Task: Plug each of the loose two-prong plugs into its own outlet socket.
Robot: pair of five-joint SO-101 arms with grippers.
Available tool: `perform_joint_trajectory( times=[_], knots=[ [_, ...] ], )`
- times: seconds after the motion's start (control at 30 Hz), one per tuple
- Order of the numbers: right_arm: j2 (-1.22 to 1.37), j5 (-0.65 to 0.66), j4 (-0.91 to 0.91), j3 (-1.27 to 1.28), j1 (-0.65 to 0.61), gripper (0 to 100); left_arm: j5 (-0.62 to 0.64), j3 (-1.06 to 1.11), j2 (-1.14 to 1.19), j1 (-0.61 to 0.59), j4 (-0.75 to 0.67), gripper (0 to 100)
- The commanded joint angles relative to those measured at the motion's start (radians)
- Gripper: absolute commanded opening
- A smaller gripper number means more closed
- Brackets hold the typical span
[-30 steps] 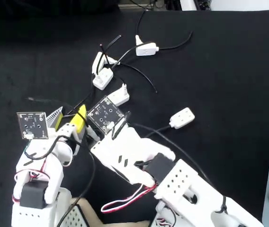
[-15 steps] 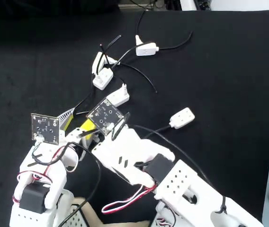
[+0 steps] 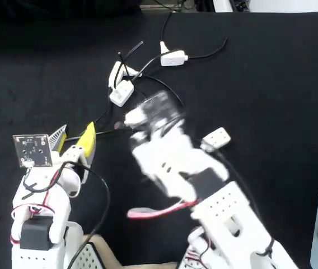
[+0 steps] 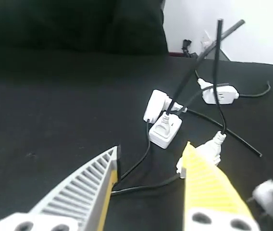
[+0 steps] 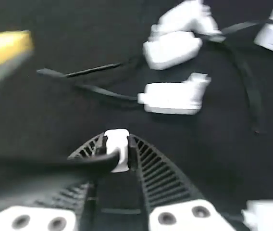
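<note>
**Right arm grips a plug; left arm open over a cable**

Nearest: the left gripper (image 4: pixel 151 150) has its jaws partly open, one grey and one yellow. A thin black cable (image 4: pixel 143 185) lies on the black worktop (image 4: pixel 55 106) between them, and nothing is held.

The right gripper (image 5: pixel 117 143) has its jaws clamped together on a small white plug (image 5: pixel 117 156), over the middle of the worktop. The right wrist view gives that grip plainly, while the high view has that arm blurred.

Just past the yellow finger lies a socket block with a plug seated in it. Beyond it is a socket block (image 4: pixel 165 131) with a cord end seated on its top. It touches a second white piece (image 4: pixel 153 105). Farthest off is one more white piece with a cord (image 4: pixel 220 94).

High view count: two arms and four clear white cord pieces. Those are the touching pair (image 3: pixel 120 84), the far one (image 3: pixel 173 58), and one lying apart to the side (image 3: pixel 215 139). A fifth white shape (image 3: pixel 136 117) is blurred beside the right gripper, and I cannot tell what it is.
</note>
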Motion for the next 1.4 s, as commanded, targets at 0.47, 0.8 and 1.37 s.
perform_joint_trajectory(
  times=[0.47, 0.8, 1.37],
  knots=[
    [-0.018, -0.361, -0.330, 0.004, 0.563, 1.2, -0.201, -0.166, 0.377, 0.232, -0.020, 22],
    [-0.016, -0.365, -0.408, 0.045, 0.598, 1.2, -0.336, -0.357, 0.953, 0.415, -0.018, 31],
    [-0.016, -0.365, -0.408, 0.050, 0.603, 1.2, -0.374, -0.542, 1.531, 0.555, -0.150, 30]
  ],
)
